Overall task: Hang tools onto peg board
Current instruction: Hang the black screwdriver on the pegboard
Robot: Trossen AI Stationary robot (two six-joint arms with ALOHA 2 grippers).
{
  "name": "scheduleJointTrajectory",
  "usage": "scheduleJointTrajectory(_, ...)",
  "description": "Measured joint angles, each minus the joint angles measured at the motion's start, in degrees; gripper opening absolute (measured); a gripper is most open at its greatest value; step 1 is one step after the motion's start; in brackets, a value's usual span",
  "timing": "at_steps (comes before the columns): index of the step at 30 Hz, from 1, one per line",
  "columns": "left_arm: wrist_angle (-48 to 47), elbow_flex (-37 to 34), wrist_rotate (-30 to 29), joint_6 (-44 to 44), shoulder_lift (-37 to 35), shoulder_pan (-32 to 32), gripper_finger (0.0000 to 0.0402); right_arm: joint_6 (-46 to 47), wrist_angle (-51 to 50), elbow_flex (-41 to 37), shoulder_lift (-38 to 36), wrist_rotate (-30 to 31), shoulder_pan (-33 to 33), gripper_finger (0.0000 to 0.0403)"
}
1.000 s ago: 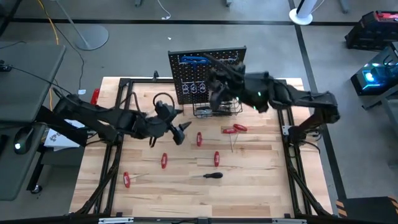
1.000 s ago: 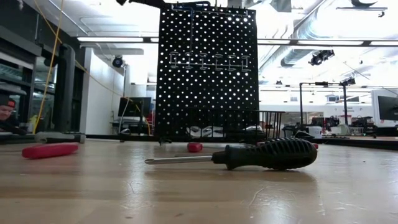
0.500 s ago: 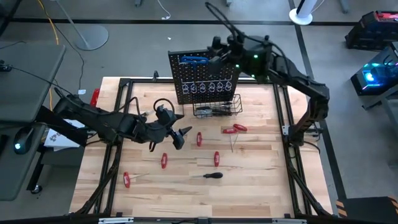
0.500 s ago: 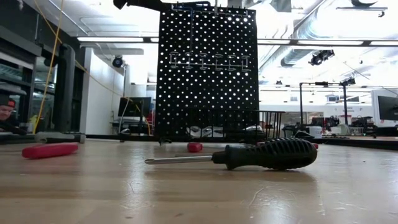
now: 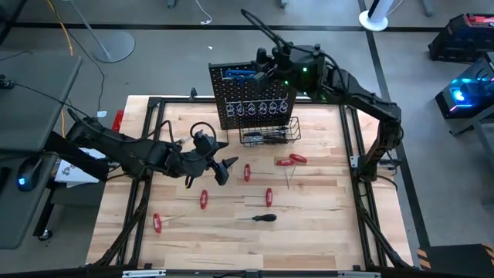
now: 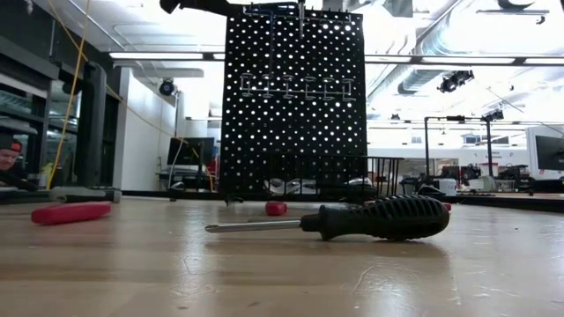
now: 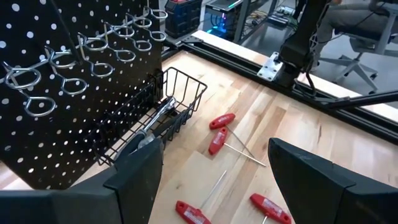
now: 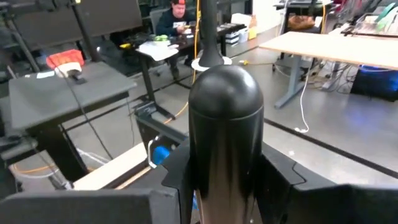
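The right gripper [image 5: 266, 66] is clamped on a black screwdriver handle [image 8: 224, 124], held above the top edge of the peg board [image 5: 258, 96], its thin shaft [image 6: 300, 18] hanging in front of the board's upper holes. On the board sit a blue key [image 5: 239, 75], a row of loop hooks [image 7: 93, 56] and a wire basket [image 7: 168, 106] holding a silver wrench [image 7: 158, 115]. The left gripper [image 5: 224, 168] hovers spread and empty over the table [image 5: 324, 208], near scattered red tools [image 5: 292, 160] and a black screwdriver [image 6: 379, 217].
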Motion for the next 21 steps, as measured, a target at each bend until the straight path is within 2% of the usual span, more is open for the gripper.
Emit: scheduleJointTrajectory(21, 0.11, 0.0, -1.36, -0.58, 0.0, 0.0, 0.028, 0.01, 0.26, 0.73, 0.31, 2.02, -1.23, 0.0109)
